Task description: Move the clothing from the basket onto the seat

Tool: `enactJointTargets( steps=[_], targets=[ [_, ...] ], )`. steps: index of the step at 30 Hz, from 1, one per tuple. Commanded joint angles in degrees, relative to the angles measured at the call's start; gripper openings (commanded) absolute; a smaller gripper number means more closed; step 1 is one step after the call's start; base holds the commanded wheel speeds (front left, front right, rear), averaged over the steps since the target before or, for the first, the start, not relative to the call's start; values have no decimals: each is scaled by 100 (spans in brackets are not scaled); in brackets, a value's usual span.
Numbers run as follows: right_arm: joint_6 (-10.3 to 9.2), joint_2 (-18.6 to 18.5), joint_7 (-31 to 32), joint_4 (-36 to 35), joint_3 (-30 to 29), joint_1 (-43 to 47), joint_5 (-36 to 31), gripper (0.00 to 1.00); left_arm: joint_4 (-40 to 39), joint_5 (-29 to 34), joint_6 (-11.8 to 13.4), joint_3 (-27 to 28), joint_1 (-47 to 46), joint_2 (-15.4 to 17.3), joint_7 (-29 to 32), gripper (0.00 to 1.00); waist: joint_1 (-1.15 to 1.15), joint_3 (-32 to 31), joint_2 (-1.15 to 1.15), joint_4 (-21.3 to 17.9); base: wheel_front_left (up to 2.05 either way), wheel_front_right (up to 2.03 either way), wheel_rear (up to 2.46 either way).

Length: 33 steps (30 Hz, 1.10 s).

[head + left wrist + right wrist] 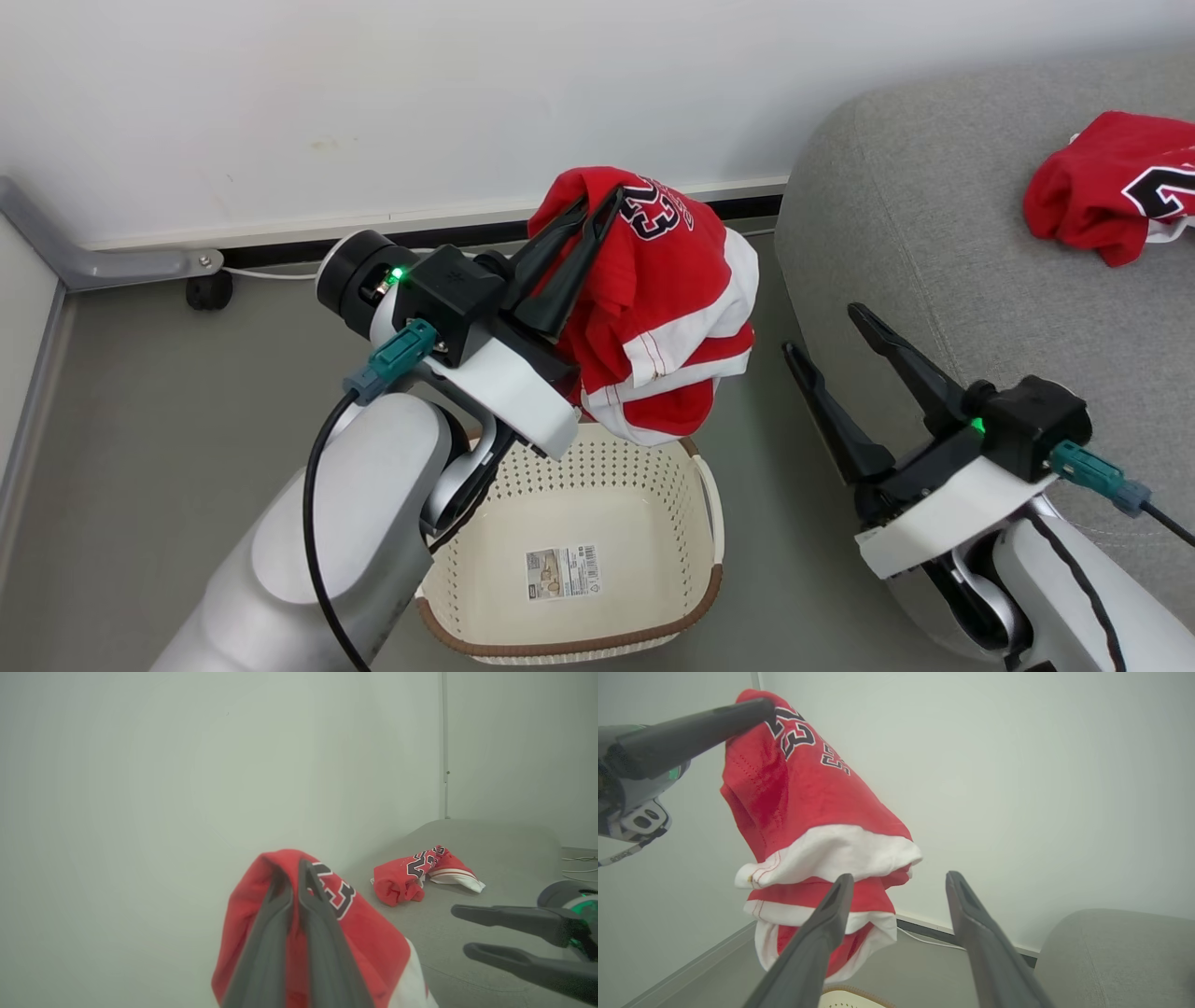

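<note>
The sofa (896, 187) lies off to the right of the left pincer (602, 198), past the right pincer (823, 330). A second red garment (1102, 196) already rests on it, well apart from both. The basket (560, 644) stands on the floor straight below the left pincer. What shows of its bottom is bare but for a label (563, 572), though the forearm hides one corner.

So the step in hand looks like the carry: the red garment (672, 308) is lifted clear of the basket and has yet to cross to the sofa. It may well be the last piece. The next move, as I judge it, calls for the right pincer to move in and close on the hanging cloth. Then comes a release by the left pincer.

The left pincer is closed nearly tip to tip, with a fold of the red garment pinched between its fingers near the tips. The right pincer stands wide open, holding nothing, to the right of the hanging cloth and lower, apart from it.

The red garment drapes from the left pincer's tips in a limp bunch, thin and creased. Dark numerals 23 with a white outline sit close by the tips. Wide white trim bands with red stripes hang lowest, just above the basket's rim.
</note>
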Motion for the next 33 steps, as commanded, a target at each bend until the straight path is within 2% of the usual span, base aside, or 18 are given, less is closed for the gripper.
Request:
enactJointTargets(
  steps=[1, 12, 19, 20, 21, 25, 26, 27, 28, 29, 33],
  targets=[
    [23, -66, -33, -107, 103, -150, 41, 100, -123, 18, 55, 199, -354, 87, -19, 0, 0, 3, 0, 2, 0, 0, 0],
    [23, 145, -33, 851, 1346, -1216, 206, 100, -101, 28, 59, 77, -425, -18, -102, 0, 0, 55, 0, 127, 0, 0, 0],
    [23, 402, -33, 1368, 1680, -1714, 326, 99, -94, 30, 63, 0, -461, -64, -124, 0, 0, 87, 0, 195, 0, 0, 0],
    [23, 434, -33, 1418, 1690, -1758, 334, 44, -89, 29, 64, -12, -459, -73, -130, 0, 0, 93, 0, 202, 0, 0, 0],
    [23, 459, -33, 1446, 1697, -1796, 337, 0, -78, 27, 64, -26, -457, -81, -131, 0, 0, 100, 0, 208, 0, 0, 0],
    [23, 499, -33, 1427, 1670, -1849, 382, 0, -24, 23, 73, -61, -456, -102, -153, 0, 0, 131, 0, 209, 0, 0, 0],
    [23, 494, -33, 1412, 1653, -1848, 390, 0, -6, 25, 74, -71, -456, -105, -158, 10, 0, 139, 0, 205, 0, 0, 0],
    [23, 486, -33, 1386, 1634, -1841, 392, 0, 7, 25, 76, -74, -455, -107, -174, 45, 0, 146, 0, 199, 0, 0, 0],
    [23, 473, -33, 1366, 1617, -1825, 402, 0, 28, 30, 77, -79, -454, -104, -188, 85, 0, 153, 0, 189, 0, 0, 0],
    [23, 461, -33, 1349, 1604, -1813, 405, 0, 49, 31, 80, -78, -452, -99, -202, 100, 0, 156, 0, 177, 0, 0, 0],
    [23, 420, -33, 1267, 1524, -1785, 402, 0, 136, 19, 81, -84, -443, -95, -245, 100, 0, 174, 0, 126, 0, 0, 0]
  ],
)
